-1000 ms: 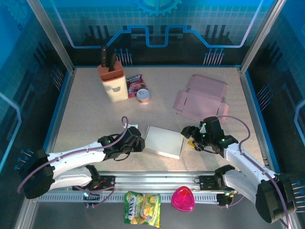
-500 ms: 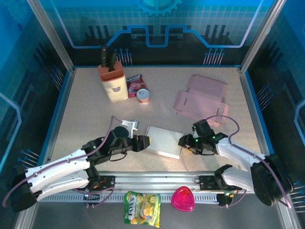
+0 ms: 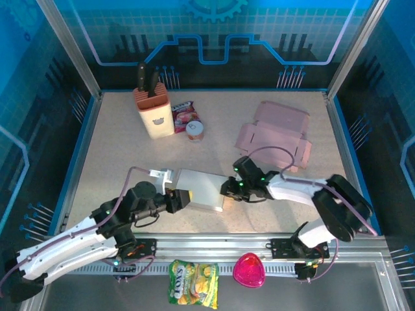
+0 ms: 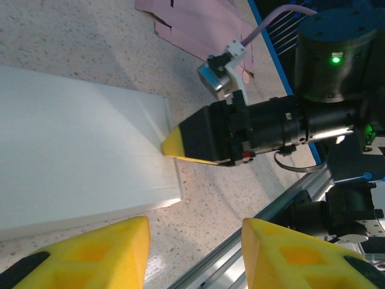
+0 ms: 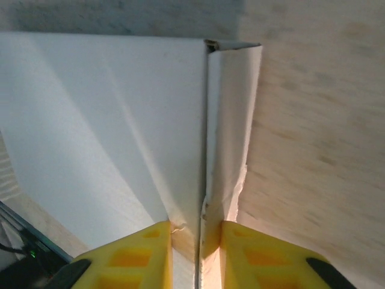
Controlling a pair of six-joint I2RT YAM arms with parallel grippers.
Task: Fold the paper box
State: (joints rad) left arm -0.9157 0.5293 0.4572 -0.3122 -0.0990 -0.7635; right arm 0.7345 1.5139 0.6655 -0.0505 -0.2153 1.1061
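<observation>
The white paper box lies flat on the table near the front middle. My right gripper reaches in from the right and is shut on the box's right edge. In the right wrist view its yellow fingers pinch a folded side flap of the white paper box. My left gripper sits at the box's left near corner, open. In the left wrist view the left gripper has bare table between its pads, with the white paper box just beyond and the right gripper on the box's far edge.
A flat unfolded pink carton lies at the back right. A knife block, a snack packet and a small can stand at the back left. A green snack bag and a pink object lie beyond the front rail.
The right gripper slid left and closed on the box's right edge. The box shifted left. The left gripper opened and backed off to the left with it.
</observation>
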